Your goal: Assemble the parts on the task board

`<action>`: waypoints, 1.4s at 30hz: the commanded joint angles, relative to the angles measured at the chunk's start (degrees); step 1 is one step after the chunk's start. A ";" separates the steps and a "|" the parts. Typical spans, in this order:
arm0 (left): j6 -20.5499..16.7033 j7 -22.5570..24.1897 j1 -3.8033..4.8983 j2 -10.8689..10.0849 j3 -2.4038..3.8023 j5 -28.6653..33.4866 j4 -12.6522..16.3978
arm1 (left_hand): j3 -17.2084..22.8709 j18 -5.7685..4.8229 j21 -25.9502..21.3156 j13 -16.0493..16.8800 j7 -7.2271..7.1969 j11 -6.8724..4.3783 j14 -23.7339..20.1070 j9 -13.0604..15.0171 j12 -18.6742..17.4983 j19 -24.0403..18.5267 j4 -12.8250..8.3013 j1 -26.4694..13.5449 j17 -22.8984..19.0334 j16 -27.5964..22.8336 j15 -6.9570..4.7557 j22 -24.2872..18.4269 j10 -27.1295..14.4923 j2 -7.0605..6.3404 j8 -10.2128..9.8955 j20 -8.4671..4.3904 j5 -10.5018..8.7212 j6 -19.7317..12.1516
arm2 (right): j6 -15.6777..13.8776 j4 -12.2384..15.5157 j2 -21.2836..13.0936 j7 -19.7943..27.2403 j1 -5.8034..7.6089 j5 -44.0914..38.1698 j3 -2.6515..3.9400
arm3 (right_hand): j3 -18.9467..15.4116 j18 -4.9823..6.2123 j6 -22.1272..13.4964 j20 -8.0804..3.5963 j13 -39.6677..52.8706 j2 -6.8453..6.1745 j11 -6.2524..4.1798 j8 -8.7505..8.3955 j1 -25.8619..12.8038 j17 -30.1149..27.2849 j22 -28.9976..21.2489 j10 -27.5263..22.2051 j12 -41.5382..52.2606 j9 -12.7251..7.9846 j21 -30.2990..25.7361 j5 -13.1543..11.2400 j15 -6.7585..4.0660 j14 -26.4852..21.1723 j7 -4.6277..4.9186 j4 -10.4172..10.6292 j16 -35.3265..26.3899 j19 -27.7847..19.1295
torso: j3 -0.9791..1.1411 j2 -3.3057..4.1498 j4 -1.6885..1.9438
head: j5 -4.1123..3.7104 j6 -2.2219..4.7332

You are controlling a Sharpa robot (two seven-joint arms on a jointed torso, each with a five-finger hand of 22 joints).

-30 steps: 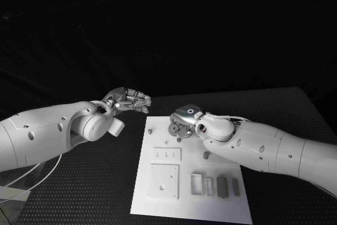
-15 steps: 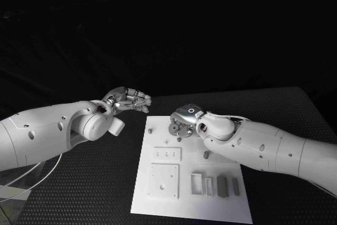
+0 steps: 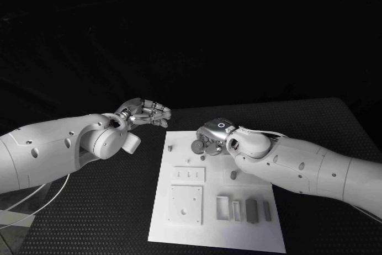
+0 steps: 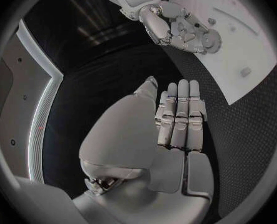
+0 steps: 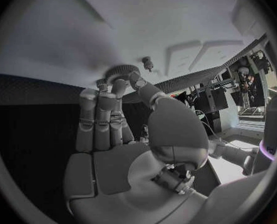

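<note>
Right hand [image 3: 212, 140] had let go of a toothed round gear [image 5: 121, 71] at the far end of the white board [image 3: 185, 233]; the teeth were plain from the right wrist. Left hand [image 4: 178, 115] hung off-board over the textured table [image 3: 111, 211], fingers straight together, holding nothing.

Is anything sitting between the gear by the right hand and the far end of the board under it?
Nothing visible does. The right hand has let go of the gear at the far end of the task board. The nearest thing is a small peg standing on the board beside the gear. The left hand is off the board.
</note>
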 commanded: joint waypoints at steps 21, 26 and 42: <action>0.59 0.41 0.04 -0.06 0.02 0.04 -0.25 | 0.26 -0.01 -0.38 0.11 0.07 -0.07 0.36 -0.04 -0.36 0.18 0.05 -0.37 0.15 -0.47 0.14 -0.05 0.37 -0.22 -0.32 -0.28 -0.17 0.42 | -0.88 1.67 -3.05 1.72 0.07 7.12 0.06 | 0.66 2.18 0.99 -0.11 0.38 -0.51 0.13 0.66 -2.89 0.12 0.22 0.08 -0.58 0.18 -0.50 -0.26 0.29 0.11 -0.30 4.03 -0.15 0.56 | 0.01 -0.01 -0.08 | -0.34 0.23; 0.56 0.43 0.05 -0.28 0.02 0.04 -0.30 | 0.26 0.00 -0.39 0.12 0.06 -0.07 0.36 -0.03 -0.38 0.18 0.03 -0.36 0.16 -0.48 0.14 -0.05 0.37 -0.24 -0.33 -0.29 -0.17 0.43 | -3.91 4.60 -6.06 3.50 1.17 12.96 0.57 | 0.71 2.18 1.00 -0.21 0.46 -0.63 0.08 0.68 -2.52 0.16 0.26 0.12 -0.57 0.17 -0.48 -0.26 0.23 0.12 -0.34 3.73 -0.12 0.56 | 0.06 -0.08 -0.18 | -0.48 0.51; 0.95 1.37 0.02 -0.03 0.01 0.04 -2.26 | 0.35 -0.01 -0.50 0.32 -0.58 -0.23 0.45 0.17 -0.42 0.22 -0.01 -0.13 0.41 -0.72 0.13 -0.02 0.82 -0.08 0.06 -0.29 -0.17 1.24 | -3.88 10.84 -17.59 10.50 3.11 29.81 2.91 | 0.71 2.18 1.03 -0.43 1.09 -0.21 0.18 0.82 1.25 0.44 0.60 0.08 -0.64 0.14 -0.30 -0.27 0.31 0.16 -0.24 -1.03 0.11 0.53 | 0.63 -0.81 -1.48 | -0.94 1.51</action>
